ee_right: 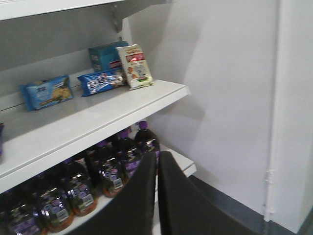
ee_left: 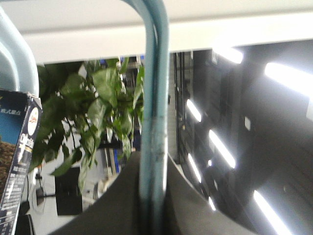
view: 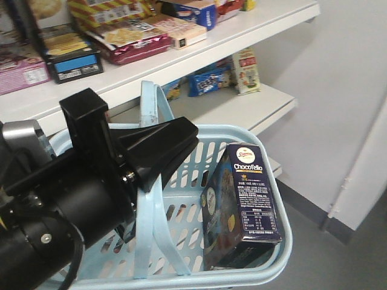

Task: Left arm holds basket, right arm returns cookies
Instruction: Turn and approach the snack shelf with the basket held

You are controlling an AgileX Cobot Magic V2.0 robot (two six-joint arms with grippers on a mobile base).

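Observation:
The light blue basket (view: pixel 275 181) hangs in front of the shelves. Its two flat handles (view: pixel 149 103) are pressed together between the black wedge fingers of my left gripper (view: pixel 181 142), which is shut on them. In the left wrist view the handles (ee_left: pixel 155 88) run straight up out of the left gripper (ee_left: pixel 154 164). The navy Chocofello cookies box (view: pixel 245 202) stands upright in the basket's right end, and its edge shows as the cookies (ee_left: pixel 19 156) at the left of that view. My right gripper (ee_right: pixel 157 159) is shut with nothing in it, off to the side of the shelves.
The top shelf (view: pixel 242 33) carries snack boxes. A middle shelf (ee_right: pixel 122 107) has blue biscuit packets (ee_right: pixel 46 91) and a white bag (ee_right: pixel 137 66). Dark bottles (ee_right: pixel 112 166) fill the shelf below. A white wall and door (ee_right: pixel 288 122) stand to the right.

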